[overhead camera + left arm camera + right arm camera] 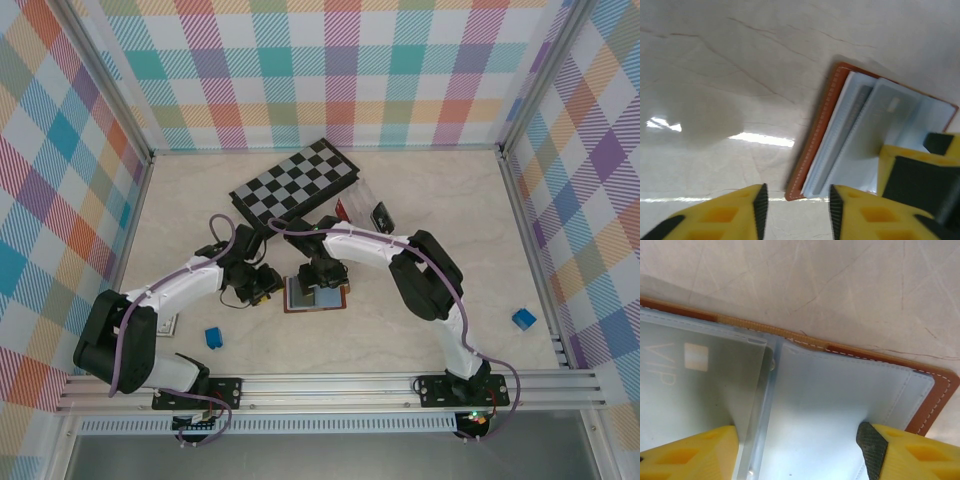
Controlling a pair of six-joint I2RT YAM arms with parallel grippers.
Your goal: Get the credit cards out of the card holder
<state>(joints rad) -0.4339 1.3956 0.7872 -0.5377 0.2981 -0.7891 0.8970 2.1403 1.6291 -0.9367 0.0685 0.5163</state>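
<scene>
Left claw (796,210): jaws apart with a narrow gap, nothing clamped; yellow fingers with black pads, low over the table (530,240).
Just ahead of left claw: near corner of the card holder (840,145), right at the gap between the fingertips; touching or not, cannot tell.
Right claw (797,457): spread wide, gripping nothing; one finger down on the card side, the other on the bare pocket side, seemingly resting on the lining.
Card holder: lying open and flat on the table, brown leather edge with pale stitching, blue-grey lining facing up; between the two claws, in front of the arm bases, near the table's middle.
Card (695,375): pale grey, lettered VIP, small light square beside the letters; tucked in one pocket of the holder, not yet out.
Further back: chessboard (295,180), set askew, apart from the holder.
Near edge: blue block (214,338) by the left arm; second blue block (523,319) far right.
Surround: checked walls (400,80) in many colours.
</scene>
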